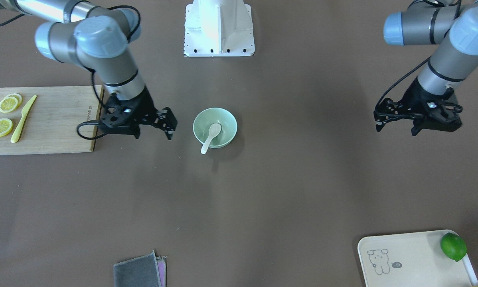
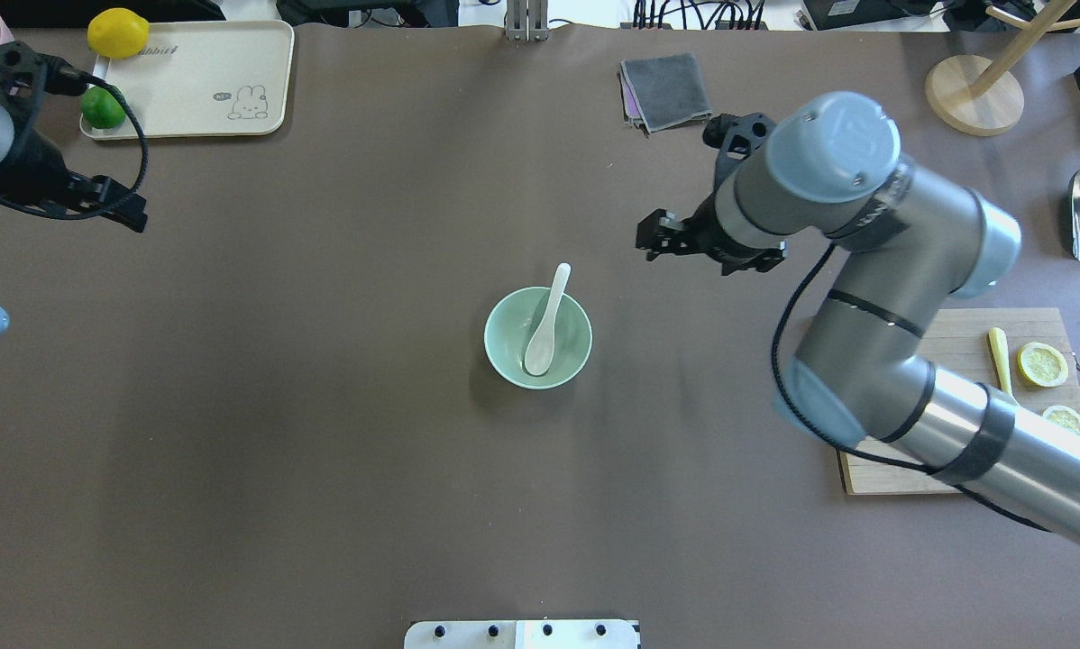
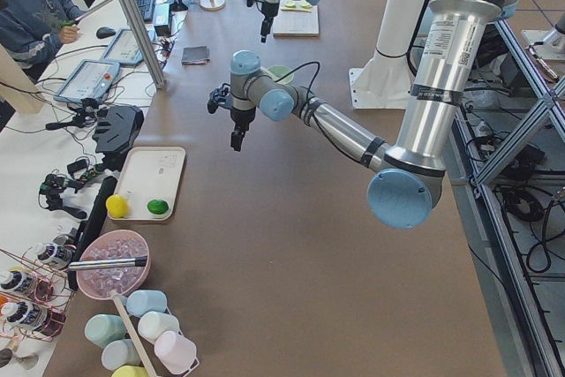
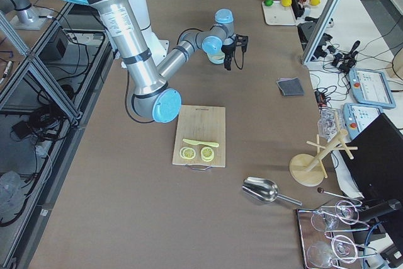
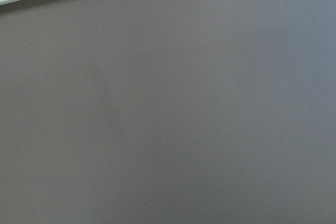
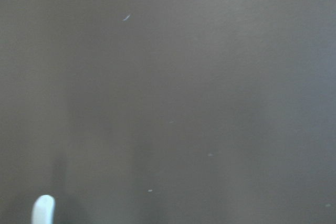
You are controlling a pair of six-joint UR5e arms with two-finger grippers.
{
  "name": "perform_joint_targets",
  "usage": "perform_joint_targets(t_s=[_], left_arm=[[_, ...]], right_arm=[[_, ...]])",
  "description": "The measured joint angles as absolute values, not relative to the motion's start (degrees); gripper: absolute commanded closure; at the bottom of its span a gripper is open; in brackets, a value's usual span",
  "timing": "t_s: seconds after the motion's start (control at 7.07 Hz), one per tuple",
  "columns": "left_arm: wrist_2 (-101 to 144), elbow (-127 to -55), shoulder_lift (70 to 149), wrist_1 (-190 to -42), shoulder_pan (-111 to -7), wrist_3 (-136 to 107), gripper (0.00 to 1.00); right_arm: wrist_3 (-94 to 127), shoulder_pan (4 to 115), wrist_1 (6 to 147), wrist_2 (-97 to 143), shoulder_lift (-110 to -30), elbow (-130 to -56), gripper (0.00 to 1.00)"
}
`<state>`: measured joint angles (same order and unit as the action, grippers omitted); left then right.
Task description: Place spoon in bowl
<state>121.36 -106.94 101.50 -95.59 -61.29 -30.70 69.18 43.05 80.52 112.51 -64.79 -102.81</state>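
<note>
Spoon (image 2: 544, 329): white, lying in the bowl with its scoop down on the bottom; the handle leans on the far rim and sticks out past it. Its tip shows at the lower left corner of the right wrist view.
Left gripper (image 1: 396, 130): hangs above bare table, well to the left of the bowl; fingers spread apart, nothing between them.
Tray (image 2: 188, 81): cream, at the far left corner of the table, with a lemon (image 2: 118, 32) and a lime (image 2: 103, 108) at its left end.
Bowl (image 2: 508, 347): pale green, upright at the middle of the table, clear of both grippers.
Cloth (image 2: 666, 90): grey, folded, at the far edge, right of centre.
Right gripper (image 1: 153, 135): hangs near the bowl on its right, not touching it; fingers apart and empty.
Cutting board (image 2: 955, 333): wooden, at the right, partly under the right arm; a yellow knife (image 2: 1000, 356) and three lemon slices (image 2: 1042, 364) lie on it.
</note>
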Motion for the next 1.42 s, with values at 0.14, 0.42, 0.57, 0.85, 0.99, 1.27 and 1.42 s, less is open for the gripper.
perform_joint_targets(t_s=[0.14,0.42,0.57,0.85,0.99,1.27,1.42], left_arm=[[122.56,-106.95,99.40,-93.99,-65.27,-23.66,0.02],[126.98,-106.10,93.54,-91.34,-75.46,-6.70,0.02],[129.64,-104.39,90.64,-91.09,-80.66,0.64,0.02],[133.52,-102.31,85.35,-91.27,-85.67,6.49,0.02],[134.04,-102.09,83.96,-91.38,-86.36,6.87,0.02],[136.52,-102.67,82.99,-91.20,-87.88,6.88,0.02],[137.89,-102.90,82.89,-90.97,-88.30,6.82,0.02]], right_arm=[[61.73,48.30,81.44,117.04,-70.20,-105.34,0.00],[45.03,57.42,83.43,123.56,-82.04,-109.51,0.00],[35.91,61.46,83.70,125.35,-87.56,-110.26,0.00],[17.42,71.34,84.16,127.53,-96.83,-110.32,0.00],[9.79,76.64,85.07,128.25,-100.02,-110.01,0.00],[0.21,84.48,87.79,131.72,-102.83,-107.98,0.00],[-1.41,85.88,88.41,133.32,-103.16,-107.04,0.00]])
